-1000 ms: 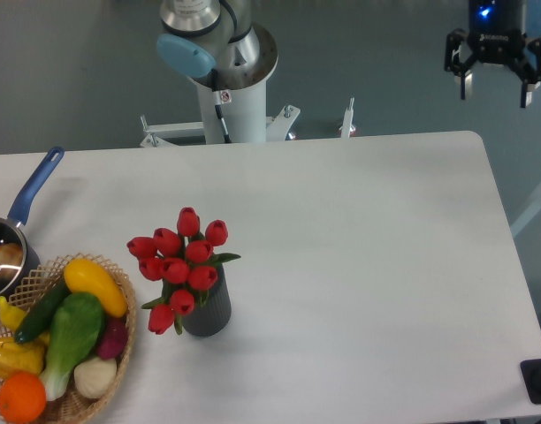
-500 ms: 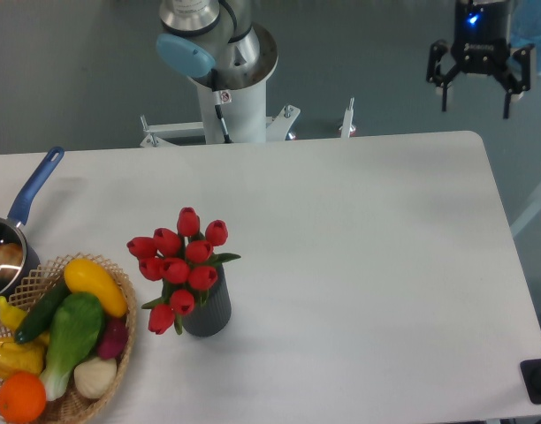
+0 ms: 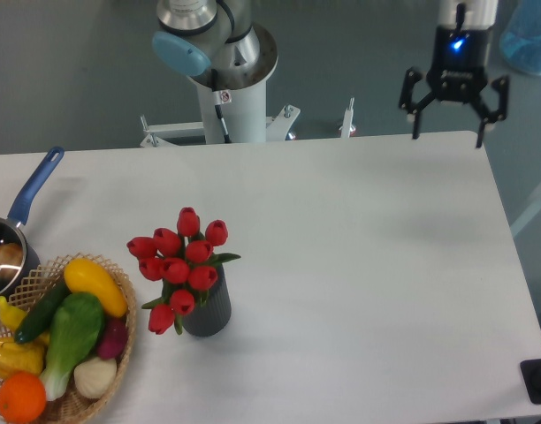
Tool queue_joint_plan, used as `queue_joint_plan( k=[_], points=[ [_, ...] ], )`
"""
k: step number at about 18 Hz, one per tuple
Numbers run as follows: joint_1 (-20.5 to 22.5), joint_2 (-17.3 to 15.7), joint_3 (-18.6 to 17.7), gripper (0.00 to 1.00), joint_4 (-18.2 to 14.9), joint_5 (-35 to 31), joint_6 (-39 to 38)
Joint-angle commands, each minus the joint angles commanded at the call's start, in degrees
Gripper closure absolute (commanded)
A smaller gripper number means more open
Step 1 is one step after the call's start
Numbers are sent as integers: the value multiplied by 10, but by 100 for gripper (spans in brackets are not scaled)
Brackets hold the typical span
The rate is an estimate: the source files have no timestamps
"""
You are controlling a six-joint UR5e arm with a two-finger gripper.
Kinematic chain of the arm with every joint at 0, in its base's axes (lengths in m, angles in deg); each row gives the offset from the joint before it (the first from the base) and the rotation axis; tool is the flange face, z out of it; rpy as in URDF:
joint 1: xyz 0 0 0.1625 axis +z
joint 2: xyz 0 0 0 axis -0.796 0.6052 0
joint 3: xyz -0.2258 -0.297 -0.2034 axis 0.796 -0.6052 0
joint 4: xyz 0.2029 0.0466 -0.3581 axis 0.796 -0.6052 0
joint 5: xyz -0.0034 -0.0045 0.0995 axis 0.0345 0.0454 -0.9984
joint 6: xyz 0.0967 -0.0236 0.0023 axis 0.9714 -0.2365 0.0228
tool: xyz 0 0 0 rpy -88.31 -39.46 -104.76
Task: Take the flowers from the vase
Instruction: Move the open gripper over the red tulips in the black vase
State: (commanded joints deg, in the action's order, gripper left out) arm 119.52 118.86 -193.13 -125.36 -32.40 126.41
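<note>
The flowers [image 3: 180, 265], a bunch of red tulip buds with green leaves, stand in the vase [image 3: 209, 307], a small dark grey ribbed cylinder at the table's front left. My gripper [image 3: 448, 132] hangs open over the table's far right edge, well away from the flowers, with nothing between its fingers.
A wicker basket [image 3: 122, 334] of colourful vegetables sits at the front left corner, close beside the vase. A blue-handled saucepan [image 3: 27, 201] lies at the left edge. The robot's base [image 3: 224, 79] stands behind the table's far edge. A dark object [image 3: 540, 380] sits at the front right corner.
The gripper has moved left and lower in the view, coming from beyond the far right corner toward the table's far edge. It stays open. The flowers and vase have not moved.
</note>
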Motion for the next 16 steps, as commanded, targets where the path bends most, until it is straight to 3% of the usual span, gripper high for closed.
queue_joint_plan(
  k=[4, 11, 16],
  points=[
    [-5, -55, -52, 0, -5, 66, -2],
    [-61, -64, -38, 0, -19, 65, -93],
    [-98, -58, -37, 0, -17, 61, -96]
  ],
)
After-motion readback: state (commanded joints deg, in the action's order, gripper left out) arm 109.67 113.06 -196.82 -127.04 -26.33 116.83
